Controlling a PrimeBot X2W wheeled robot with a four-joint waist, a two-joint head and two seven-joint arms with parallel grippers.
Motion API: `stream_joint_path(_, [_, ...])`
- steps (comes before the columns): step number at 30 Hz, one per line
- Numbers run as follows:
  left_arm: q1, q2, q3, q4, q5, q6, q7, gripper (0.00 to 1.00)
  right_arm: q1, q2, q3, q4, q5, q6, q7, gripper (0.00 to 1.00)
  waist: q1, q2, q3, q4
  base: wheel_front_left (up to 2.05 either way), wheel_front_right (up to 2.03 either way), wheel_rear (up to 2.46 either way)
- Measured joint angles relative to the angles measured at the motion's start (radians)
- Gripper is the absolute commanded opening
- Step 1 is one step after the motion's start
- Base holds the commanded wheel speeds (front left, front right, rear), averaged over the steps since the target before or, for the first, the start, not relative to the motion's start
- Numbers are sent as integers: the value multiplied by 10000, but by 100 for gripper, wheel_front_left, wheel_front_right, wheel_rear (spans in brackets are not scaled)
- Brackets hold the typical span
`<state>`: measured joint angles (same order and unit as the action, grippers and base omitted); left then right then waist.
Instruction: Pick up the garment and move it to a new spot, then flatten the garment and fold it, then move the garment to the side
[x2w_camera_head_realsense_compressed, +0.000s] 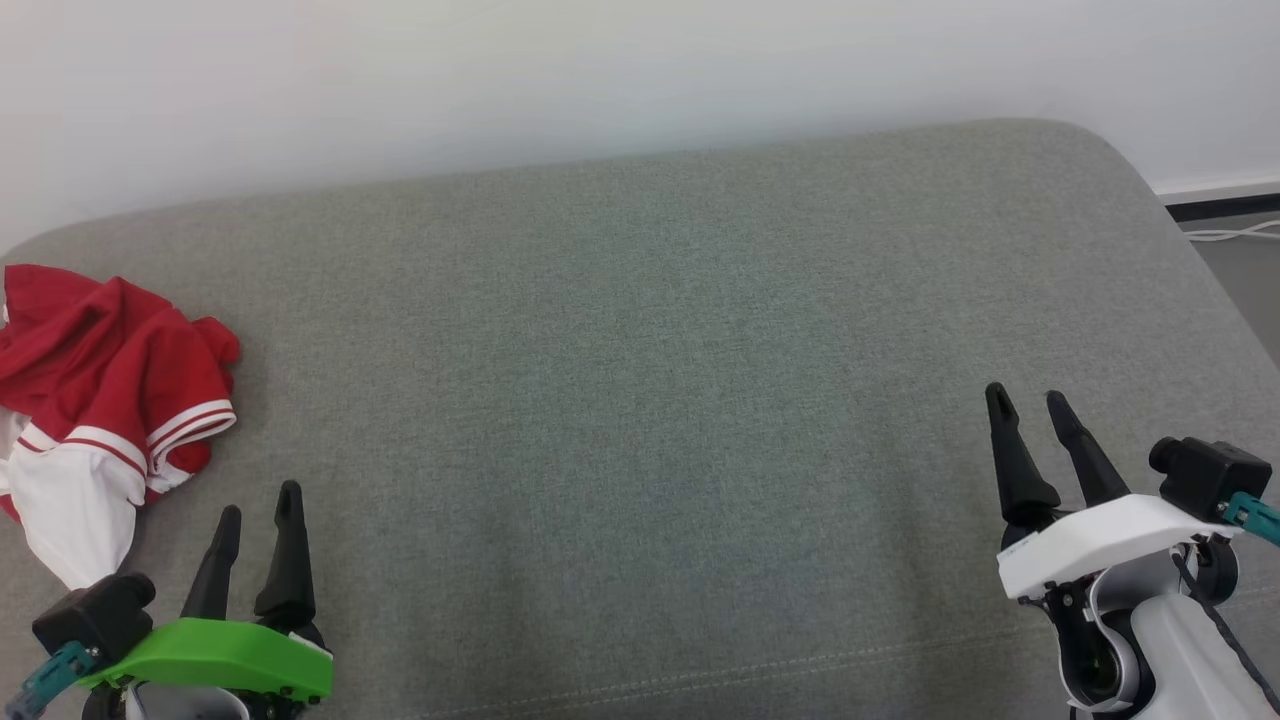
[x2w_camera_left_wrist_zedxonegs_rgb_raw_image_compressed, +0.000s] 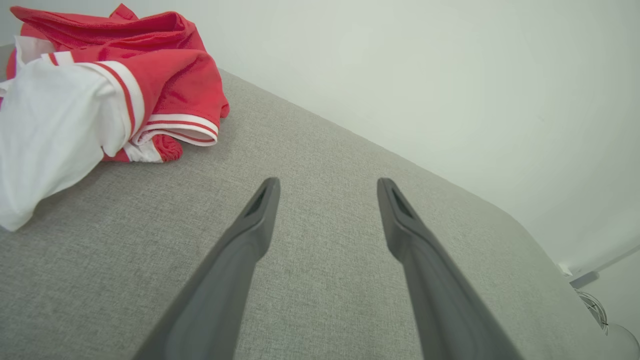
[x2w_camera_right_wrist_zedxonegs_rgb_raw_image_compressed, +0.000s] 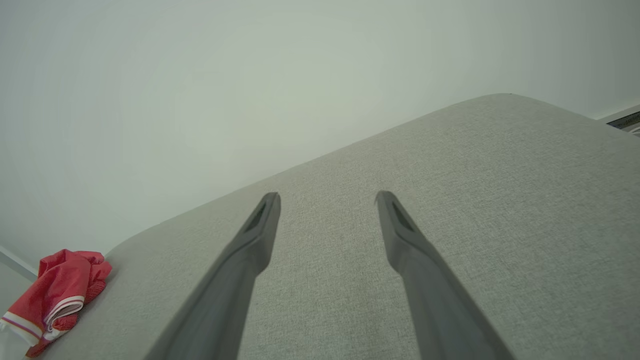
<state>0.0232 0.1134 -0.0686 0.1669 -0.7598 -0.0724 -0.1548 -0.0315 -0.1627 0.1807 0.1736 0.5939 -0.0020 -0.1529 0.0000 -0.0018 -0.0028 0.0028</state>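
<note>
crumpled garment at the left edge, both grippers empty

i see the grey cushion (x2w_camera_head_realsense_compressed: 640, 400) spanning most of the head view, and the red and white garment (x2w_camera_head_realsense_compressed: 110, 380) bunched at middle left, partly cut off by the frame edge; it also sits upper left in the left wrist view. i judge it light, soft and limp, so it should sag and trail once lifted, and a pinch may catch several layers. the raised fold by the striped cuff (x2w_camera_head_realsense_compressed: 190, 425) looks like my best hold. my left gripper (x2w_camera_head_realsense_compressed: 260, 498), lower left just below the cloth, has its fingers parted and holds nothing; my right gripper (x2w_camera_head_realsense_compressed: 1027, 392), lower right and well apart from it, is likewise spread and empty.
</note>
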Motion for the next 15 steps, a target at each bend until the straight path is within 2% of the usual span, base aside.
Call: stream_joint_path(15, [263,13,-288,-529,3007,130,-577,100,176,-316,516,127,-2345,-364,-579,100,0,0,48,-20,0,0,0])
